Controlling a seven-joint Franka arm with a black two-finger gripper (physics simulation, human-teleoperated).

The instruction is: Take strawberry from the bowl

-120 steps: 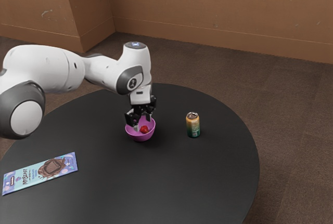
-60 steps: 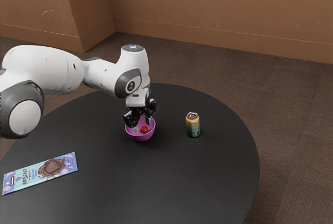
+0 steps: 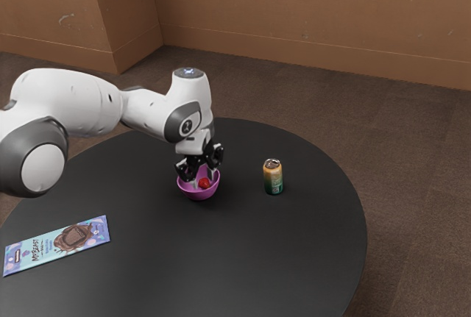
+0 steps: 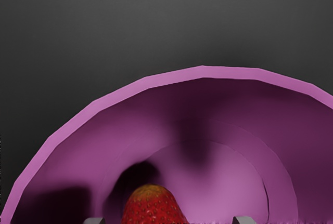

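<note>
My gripper (image 3: 202,179) points down into the mouth of the pink bowl (image 3: 199,194), its two fingers standing apart. Inside the bowl the red strawberry (image 3: 204,183) is visible between the fingers, closer to the one on the exterior view's right. In the wrist view the bowl's rim (image 4: 203,72) curves around the strawberry (image 4: 152,206), which lies on the bottom off to one side. The tips of my open gripper (image 4: 169,220) peek in at the lower edge, on either side of the fruit, with a gap to each.
A yellow-green can (image 3: 273,177) stands on the round black table (image 3: 221,258), toward the exterior view's right of the bowl. A flat blue chocolate packet (image 3: 57,245) lies near the table's edge, toward the exterior view's left.
Over the last second my hand has sunk slightly and turned a little above the bowl, with its fingers still apart. Bowl and strawberry have kept their places.
</note>
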